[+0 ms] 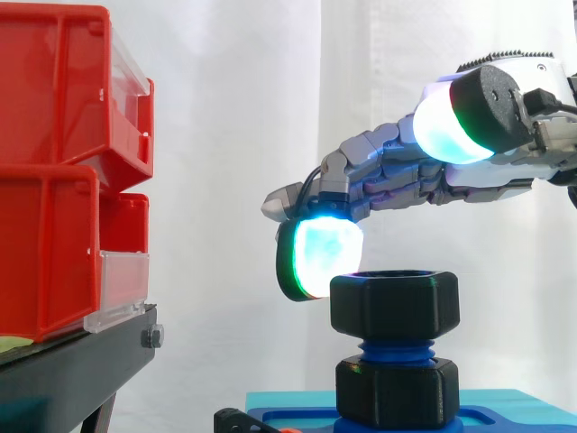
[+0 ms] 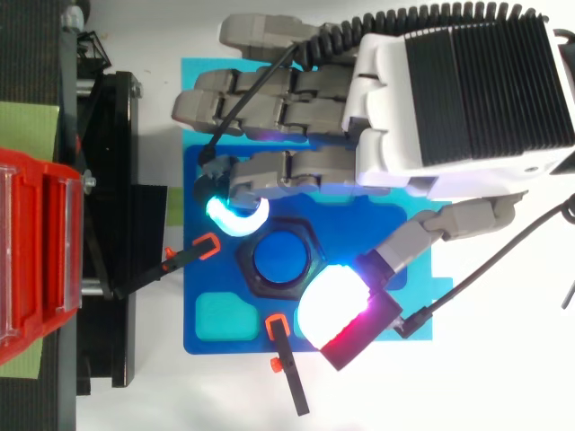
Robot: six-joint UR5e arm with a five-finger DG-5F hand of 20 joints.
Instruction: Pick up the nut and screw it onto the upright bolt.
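A black hexagonal nut [image 1: 394, 303] sits on top of the upright blue bolt [image 1: 394, 347], whose round blue top [image 2: 281, 258] shows through the nut's ring [image 2: 247, 269]. A second black hexagonal piece [image 1: 397, 390] sits lower on the bolt, on the blue base plate [image 2: 216, 314]. My hand [image 2: 467, 99] hovers over the nut from the right. One bent finger's glowing pad [image 1: 320, 257] is close to the nut's upper left edge. The thumb's pad [image 1: 455, 122] is raised well above the nut, on its near side. Nothing is held.
Red bins [image 1: 54, 171] are stacked on a black stand [image 1: 72, 361] to the left. Two black clamps with orange tips [image 2: 207, 247] [image 2: 278, 328] reach onto the base plate. The plate rests on a teal mat [image 2: 202, 81] over a white table.
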